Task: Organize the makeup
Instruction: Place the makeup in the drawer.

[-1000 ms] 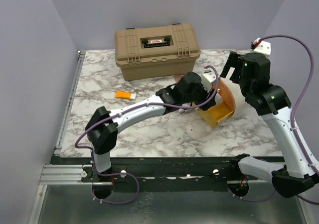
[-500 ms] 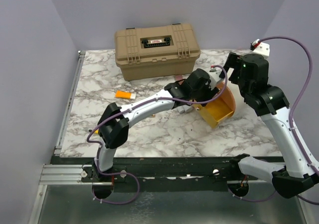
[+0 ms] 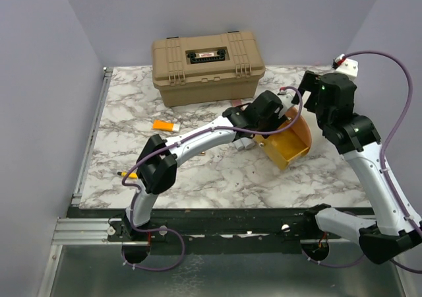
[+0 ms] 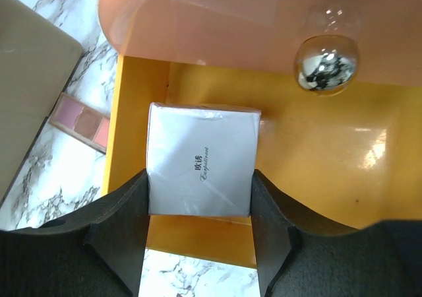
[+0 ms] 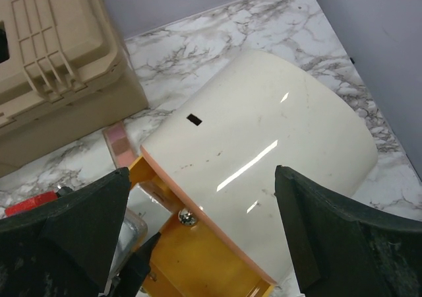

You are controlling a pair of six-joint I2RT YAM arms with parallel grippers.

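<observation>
My left gripper (image 4: 199, 185) is shut on a flat white makeup box (image 4: 201, 153) with small black lettering. In the left wrist view it holds the box inside the orange interior of the hard storage box. From above, the left arm reaches across to the storage box. My right gripper (image 5: 202, 173) stands wide open above the storage box's cream lid (image 5: 264, 138), with nothing between its fingers. An orange tube (image 3: 165, 125) and a yellow pencil (image 3: 127, 174) lie on the marble at the left. A pink palette (image 4: 82, 119) lies beside the storage box.
The big tan hard case (image 3: 208, 66) stands shut at the back, close behind the storage box and palette. Walls close in on the left, the back and the right. A metal rail (image 3: 92, 132) runs along the table's left edge.
The left arm has moved lower, carrying the white box into the storage box. Its elbow has moved off the yellow pencil. The right gripper shifted slightly above the lid.
</observation>
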